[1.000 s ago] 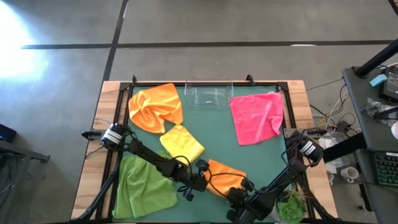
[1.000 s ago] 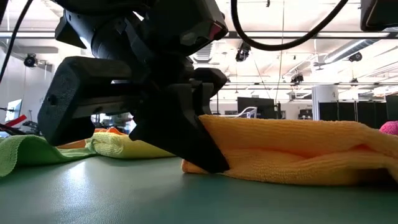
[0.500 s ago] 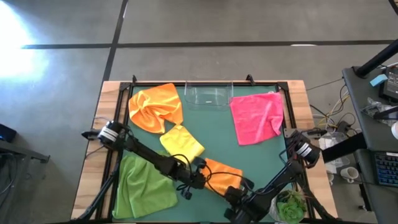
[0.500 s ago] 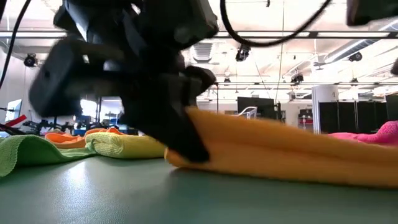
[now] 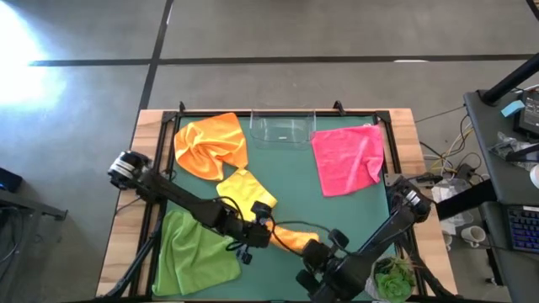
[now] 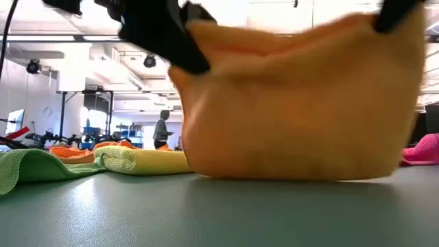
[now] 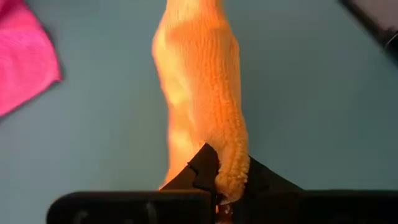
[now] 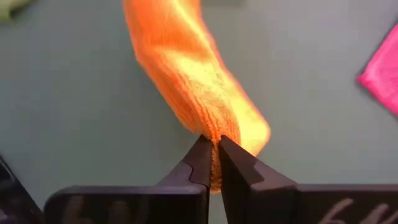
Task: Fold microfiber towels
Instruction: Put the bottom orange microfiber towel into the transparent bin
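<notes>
The setting is a robotics laboratory or industrial workshop hall. Indicators: a polished concrete floor (image 5: 337, 34) with dark seam lines surrounds the table (image 5: 404, 126), which has a wooden border and a green work mat. Beyond the table's right edge stands a desk (image 5: 505, 168) carrying cables and a keyboard (image 5: 524, 225). The low view shows a high open ceiling with exposed trusses (image 6: 89, 51), further equipment stands, and a person (image 6: 162, 129) standing far off.
</notes>
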Action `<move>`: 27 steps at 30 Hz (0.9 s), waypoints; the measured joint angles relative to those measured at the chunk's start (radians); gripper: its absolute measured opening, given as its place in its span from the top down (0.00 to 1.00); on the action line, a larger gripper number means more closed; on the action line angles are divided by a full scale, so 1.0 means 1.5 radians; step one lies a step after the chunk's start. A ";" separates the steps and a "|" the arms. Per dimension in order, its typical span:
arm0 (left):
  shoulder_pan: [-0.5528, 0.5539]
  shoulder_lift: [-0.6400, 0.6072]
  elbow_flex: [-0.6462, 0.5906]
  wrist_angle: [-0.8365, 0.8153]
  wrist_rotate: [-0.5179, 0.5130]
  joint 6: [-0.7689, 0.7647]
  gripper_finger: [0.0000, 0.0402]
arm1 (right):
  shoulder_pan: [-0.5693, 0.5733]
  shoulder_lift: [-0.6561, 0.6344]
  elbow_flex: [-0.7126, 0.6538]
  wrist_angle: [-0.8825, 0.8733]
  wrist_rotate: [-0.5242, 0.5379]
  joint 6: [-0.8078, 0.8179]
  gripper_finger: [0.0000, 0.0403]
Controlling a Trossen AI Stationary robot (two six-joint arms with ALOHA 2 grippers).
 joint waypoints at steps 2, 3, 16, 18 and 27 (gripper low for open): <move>0.000 -0.026 0.001 -0.013 -0.005 -0.009 1.00 | -0.012 -0.001 0.027 -0.035 0.017 0.000 0.97; 0.000 -0.040 0.001 -0.024 -0.014 -0.017 1.00 | -0.019 -0.001 0.041 -0.050 0.031 0.000 0.97; 0.063 -0.145 0.003 -0.112 -0.122 -0.018 1.00 | -0.149 -0.012 0.148 -0.142 0.193 -0.188 0.97; 0.087 -0.148 0.003 -0.114 -0.127 -0.018 1.00 | -0.179 -0.024 0.147 -0.141 0.209 -0.235 0.97; 0.206 -0.154 0.004 -0.123 -0.180 0.042 1.00 | -0.331 -0.075 0.147 -0.135 0.249 -0.406 0.97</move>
